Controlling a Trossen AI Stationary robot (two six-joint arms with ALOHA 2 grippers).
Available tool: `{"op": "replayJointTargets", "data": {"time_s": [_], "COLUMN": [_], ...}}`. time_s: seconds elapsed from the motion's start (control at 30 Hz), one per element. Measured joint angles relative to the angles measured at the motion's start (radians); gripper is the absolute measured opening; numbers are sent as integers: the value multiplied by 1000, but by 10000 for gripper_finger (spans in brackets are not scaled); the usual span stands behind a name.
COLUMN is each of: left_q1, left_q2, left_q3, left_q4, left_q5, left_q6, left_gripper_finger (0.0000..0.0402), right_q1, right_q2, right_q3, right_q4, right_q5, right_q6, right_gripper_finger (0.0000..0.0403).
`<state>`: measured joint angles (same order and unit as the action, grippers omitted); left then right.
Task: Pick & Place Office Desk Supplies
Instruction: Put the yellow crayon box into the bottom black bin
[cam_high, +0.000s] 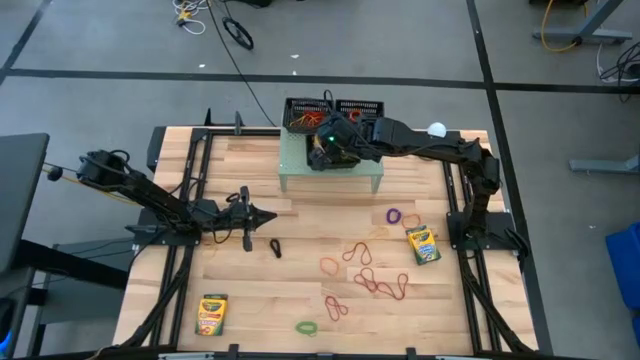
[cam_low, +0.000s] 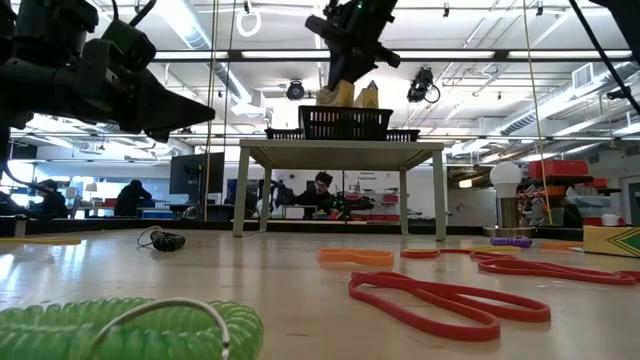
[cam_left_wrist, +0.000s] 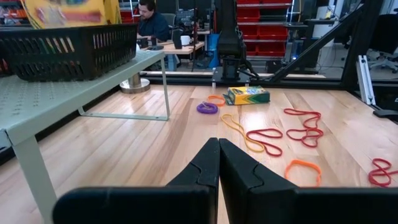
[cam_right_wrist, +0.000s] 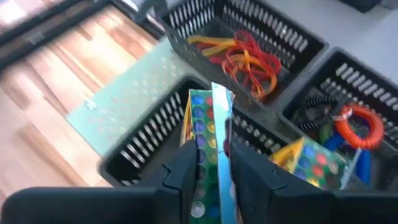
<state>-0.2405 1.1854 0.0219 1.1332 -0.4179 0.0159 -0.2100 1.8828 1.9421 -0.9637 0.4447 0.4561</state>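
Observation:
My right gripper (cam_high: 326, 148) is over the pale green riser (cam_high: 298, 175), shut on a yellow-and-green crayon box (cam_right_wrist: 210, 124) above a black mesh tray (cam_right_wrist: 146, 146). A second crayon box (cam_right_wrist: 311, 160) leans inside that tray. Two more crayon boxes lie flat on the table, one at the right (cam_high: 422, 243) and one at the near left (cam_high: 212, 313). Rubber-band loops in red (cam_high: 378, 284), orange (cam_high: 329, 265), purple (cam_high: 394, 215), green (cam_high: 306, 327) and black (cam_high: 274, 247) lie on the table. My left gripper (cam_high: 264, 217) is shut and empty, well above the table at its left. My right gripper pinches the crayon box by its two broad faces (cam_right_wrist: 202, 134) between the two fingers, near its upper end. The fingers come from above, pointing down. The box stands upright, edge toward the wrist camera, its lower end inside the tray (cam_low: 345, 122); whether it rests on the bottom is hidden.
Two more black mesh trays stand at the riser's far side, one with red and orange bands (cam_right_wrist: 249, 59), one with an orange coil and other items (cam_right_wrist: 354, 121). Bare wood lies between the left gripper and the bands. People sit in the room behind (cam_low: 322, 190).

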Motion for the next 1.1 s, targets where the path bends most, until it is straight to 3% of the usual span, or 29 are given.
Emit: {"op": "replayJointTargets", "data": {"time_s": [0.4, 0.73, 1.1], "left_q1": [0, 0, 0], "left_q2": [0, 0, 0], "left_q3": [0, 0, 0], "left_q4": [-6, -2, -2], "left_q5": [0, 0, 0], "left_q6": [-5, -18, -21], "left_gripper_finger": [9, 9, 9], "right_q1": [0, -1, -2], "right_q2": [-8, -9, -5], "right_q3": [5, 36, 35], "right_q4": [12, -154, -124], "right_q5": [54, 79, 101], "right_q6": [112, 314, 314], "right_gripper_finger": [96, 96, 109]}}
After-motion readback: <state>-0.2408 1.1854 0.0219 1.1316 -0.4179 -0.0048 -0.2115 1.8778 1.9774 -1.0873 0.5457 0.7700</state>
